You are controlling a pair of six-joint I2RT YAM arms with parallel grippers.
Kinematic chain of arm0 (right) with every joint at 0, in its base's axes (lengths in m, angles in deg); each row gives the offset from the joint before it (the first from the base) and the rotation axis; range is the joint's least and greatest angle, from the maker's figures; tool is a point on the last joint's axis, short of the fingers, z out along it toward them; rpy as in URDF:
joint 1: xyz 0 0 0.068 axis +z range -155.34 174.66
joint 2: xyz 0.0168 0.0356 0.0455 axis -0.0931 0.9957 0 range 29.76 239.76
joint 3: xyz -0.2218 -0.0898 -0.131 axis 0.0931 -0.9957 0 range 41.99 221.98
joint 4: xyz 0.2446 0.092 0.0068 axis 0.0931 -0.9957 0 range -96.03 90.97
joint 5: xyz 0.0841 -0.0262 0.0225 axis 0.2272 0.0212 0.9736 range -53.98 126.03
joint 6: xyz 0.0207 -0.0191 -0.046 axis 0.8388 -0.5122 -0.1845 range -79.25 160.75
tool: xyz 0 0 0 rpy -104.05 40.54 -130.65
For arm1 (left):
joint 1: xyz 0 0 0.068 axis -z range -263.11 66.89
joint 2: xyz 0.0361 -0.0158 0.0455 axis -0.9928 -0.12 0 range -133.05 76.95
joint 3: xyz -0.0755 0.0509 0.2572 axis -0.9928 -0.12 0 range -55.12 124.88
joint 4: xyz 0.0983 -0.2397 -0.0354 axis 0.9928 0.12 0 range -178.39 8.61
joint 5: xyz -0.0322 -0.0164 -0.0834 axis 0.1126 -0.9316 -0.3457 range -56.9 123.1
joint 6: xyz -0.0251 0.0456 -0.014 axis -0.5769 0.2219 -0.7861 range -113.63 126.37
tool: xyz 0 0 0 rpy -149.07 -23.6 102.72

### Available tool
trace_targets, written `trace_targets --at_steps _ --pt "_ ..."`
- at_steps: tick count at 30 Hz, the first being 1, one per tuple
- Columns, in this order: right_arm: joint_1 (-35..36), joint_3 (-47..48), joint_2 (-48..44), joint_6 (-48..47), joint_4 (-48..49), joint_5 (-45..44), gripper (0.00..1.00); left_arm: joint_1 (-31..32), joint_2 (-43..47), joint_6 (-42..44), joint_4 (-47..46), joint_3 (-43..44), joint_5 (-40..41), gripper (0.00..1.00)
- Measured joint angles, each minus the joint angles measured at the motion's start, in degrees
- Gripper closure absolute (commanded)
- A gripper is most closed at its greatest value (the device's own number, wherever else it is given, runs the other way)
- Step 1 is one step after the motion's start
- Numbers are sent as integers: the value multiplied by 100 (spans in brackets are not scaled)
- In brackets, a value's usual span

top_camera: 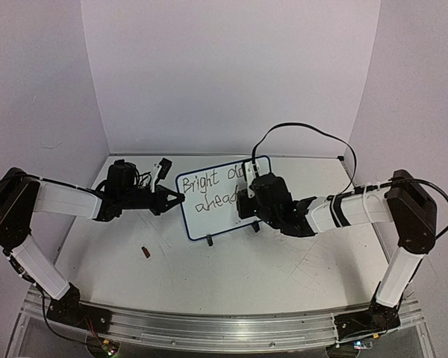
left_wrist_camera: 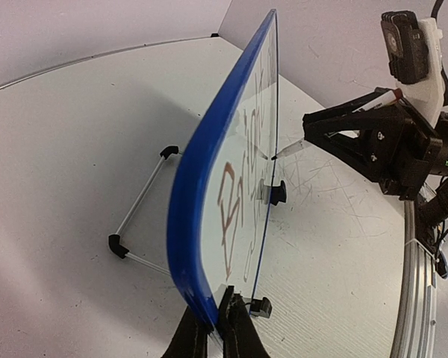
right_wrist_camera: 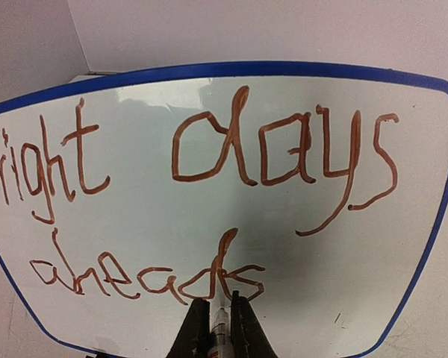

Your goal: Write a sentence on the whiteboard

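The whiteboard (top_camera: pixel 209 224) stands tilted on its stand at mid-table, and its blue rim (left_wrist_camera: pixel 201 186) shows edge-on in the left wrist view. The sentence (top_camera: pixel 209 183) reads "Bright days" over "ahead", filling the board (right_wrist_camera: pixel 321 283) in the right wrist view, with an extra loop after the last "d". My left gripper (top_camera: pixel 178 199) is shut on the board's left edge (left_wrist_camera: pixel 220 309). My right gripper (top_camera: pixel 248 195) is shut on a marker (right_wrist_camera: pixel 221 328), whose tip touches the board at the end of "ahead". The right gripper (left_wrist_camera: pixel 308 128) also shows in the left wrist view.
A small reddish-brown cap (top_camera: pixel 145 252) lies on the table left of the board. The board's wire stand (left_wrist_camera: pixel 142 201) extends behind it, with black feet (top_camera: pixel 210 240) in front. A black cable (top_camera: pixel 306 128) loops above the right arm. Walls enclose the table.
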Motion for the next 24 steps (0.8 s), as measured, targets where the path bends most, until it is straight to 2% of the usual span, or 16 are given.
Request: trace_targets --at_steps 24 --pt "-356 -399 -584 -254 -6 -238 100 0 0 2 0 -2 -2 100"
